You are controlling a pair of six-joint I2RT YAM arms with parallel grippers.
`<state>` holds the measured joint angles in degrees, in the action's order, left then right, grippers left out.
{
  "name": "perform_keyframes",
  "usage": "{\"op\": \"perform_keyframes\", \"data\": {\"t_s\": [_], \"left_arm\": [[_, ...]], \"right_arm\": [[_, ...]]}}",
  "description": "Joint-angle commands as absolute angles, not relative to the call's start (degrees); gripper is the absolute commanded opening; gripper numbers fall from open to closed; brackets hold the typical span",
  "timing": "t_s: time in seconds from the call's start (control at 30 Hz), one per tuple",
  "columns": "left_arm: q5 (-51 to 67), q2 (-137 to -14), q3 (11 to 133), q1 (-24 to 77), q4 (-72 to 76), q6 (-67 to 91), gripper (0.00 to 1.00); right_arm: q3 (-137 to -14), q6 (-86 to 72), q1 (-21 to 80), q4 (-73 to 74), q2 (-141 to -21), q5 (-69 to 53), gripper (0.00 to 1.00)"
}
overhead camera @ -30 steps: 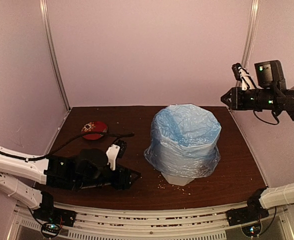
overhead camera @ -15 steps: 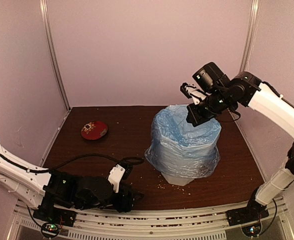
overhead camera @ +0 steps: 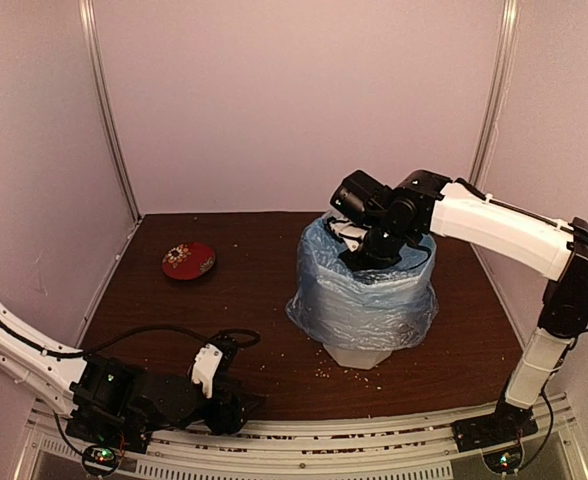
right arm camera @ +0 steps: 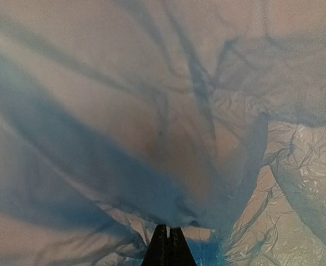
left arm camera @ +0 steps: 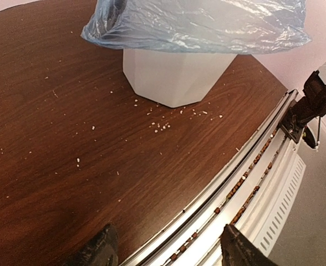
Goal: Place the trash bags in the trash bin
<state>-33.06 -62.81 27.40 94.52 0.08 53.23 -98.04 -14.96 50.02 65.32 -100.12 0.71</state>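
The light-blue trash bag (overhead camera: 364, 290) lines the white faceted trash bin (overhead camera: 359, 355), its film folded down over the outside walls. My right gripper (overhead camera: 362, 255) reaches down into the bin's mouth. In the right wrist view its jaws (right arm camera: 168, 230) are shut, tips together against the wrinkled blue film (right arm camera: 152, 138) that fills the frame. My left gripper (overhead camera: 249, 405) lies low at the table's near edge, left of the bin. It is open (left arm camera: 168, 235) with nothing between its fingers (left arm camera: 102, 246). From there the bag (left arm camera: 196, 22) and bin base (left arm camera: 174, 77) show ahead.
A small red plate (overhead camera: 188, 260) sits at the back left of the brown table (overhead camera: 264, 280). Pale crumbs (left arm camera: 163, 124) are scattered near the bin's base. A metal rail (left arm camera: 251, 183) with brown bits in its grooves runs along the near edge.
The right arm swung from the upper right down into the bin's mouth, and its jaws closed. The left arm drew back toward the near-left edge of the table.
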Motion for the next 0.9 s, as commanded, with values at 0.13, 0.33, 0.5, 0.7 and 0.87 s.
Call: {"op": "perform_keyframes", "data": {"t_s": [0.13,0.33,0.5,0.7,0.87], "left_arm": [[-35.57,-60.16,25.69,95.07,3.76,54.58,0.65],[-35.75,-62.2,27.2,95.27,3.74,54.43,0.65],[-36.31,-63.31,27.77,96.29,3.79,55.24,0.65],[-36.58,-64.18,28.57,96.48,4.22,55.06,0.65],[-36.22,-64.77,28.71,96.54,4.22,54.91,0.65]], "right_arm": [[-105.89,-17.04,51.26,69.55,-96.57,5.18,0.0],[-112.17,-17.37,51.3,73.37,-93.77,5.53,0.0],[-100.51,-16.99,51.35,70.39,-90.5,4.95,0.0],[-89.92,-16.06,51.25,65.06,-91.3,2.34,0.0],[-88.85,-14.19,50.94,64.3,-97.62,-0.18,0.0]]}}
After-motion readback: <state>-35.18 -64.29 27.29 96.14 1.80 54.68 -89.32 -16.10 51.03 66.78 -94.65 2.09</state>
